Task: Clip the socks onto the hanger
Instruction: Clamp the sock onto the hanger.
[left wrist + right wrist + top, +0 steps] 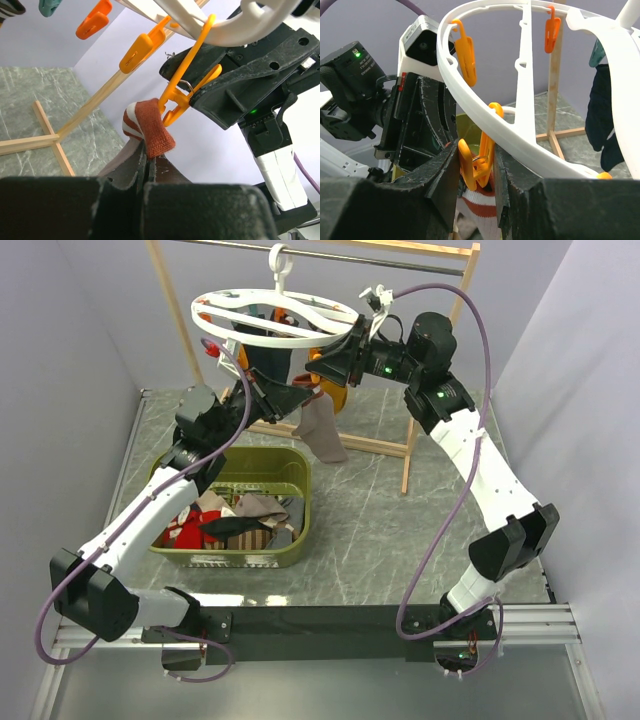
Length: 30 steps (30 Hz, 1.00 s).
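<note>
Sock (150,132) is pinched in left jaws, seen from left wrist; right wrist shows right jaws squeezing orange clip (475,160).

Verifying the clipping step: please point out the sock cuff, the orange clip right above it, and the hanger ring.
sock cuff (152,130): left wrist view, on the red band of the folded cuff.
orange clip (485,140): right wrist view, on the clip's body.
hanger ring (530,142): right wrist view, on the white near rim.

Under the white hanger (525,90) with orange clips (177,102) hangs a taupe sock (322,435) with a rust-red and white striped cuff (152,130), and below the hanger sits an olive-green basket (240,558).
</note>
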Each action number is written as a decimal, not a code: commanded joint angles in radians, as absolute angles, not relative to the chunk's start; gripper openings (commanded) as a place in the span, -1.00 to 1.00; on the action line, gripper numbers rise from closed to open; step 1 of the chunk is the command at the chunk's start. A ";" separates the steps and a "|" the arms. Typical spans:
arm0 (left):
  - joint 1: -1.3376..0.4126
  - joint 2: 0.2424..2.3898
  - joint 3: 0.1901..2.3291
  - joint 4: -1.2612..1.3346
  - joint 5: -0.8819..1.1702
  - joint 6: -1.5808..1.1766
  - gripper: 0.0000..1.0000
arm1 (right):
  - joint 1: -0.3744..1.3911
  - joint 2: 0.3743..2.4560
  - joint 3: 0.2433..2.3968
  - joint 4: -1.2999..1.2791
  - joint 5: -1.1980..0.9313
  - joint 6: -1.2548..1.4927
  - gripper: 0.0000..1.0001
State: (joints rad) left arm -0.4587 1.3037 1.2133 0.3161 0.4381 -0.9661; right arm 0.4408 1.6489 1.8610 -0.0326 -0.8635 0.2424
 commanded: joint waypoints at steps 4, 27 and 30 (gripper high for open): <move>-0.457 1.266 1.207 0.379 0.456 -0.974 -0.99 | 0.448 1.661 1.916 -0.002 -0.931 0.279 -0.57; -0.456 1.269 1.201 0.367 0.434 -0.962 -0.99 | 0.434 1.667 1.887 0.107 -0.923 0.391 0.23; -0.456 1.267 1.198 0.365 0.434 -0.959 -0.99 | 0.430 1.674 1.887 0.112 -0.919 0.416 0.23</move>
State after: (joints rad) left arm -0.4587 1.2980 1.1995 0.3283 0.4389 -0.9642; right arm 0.4377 1.6760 1.8732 0.0387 -0.9245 0.3649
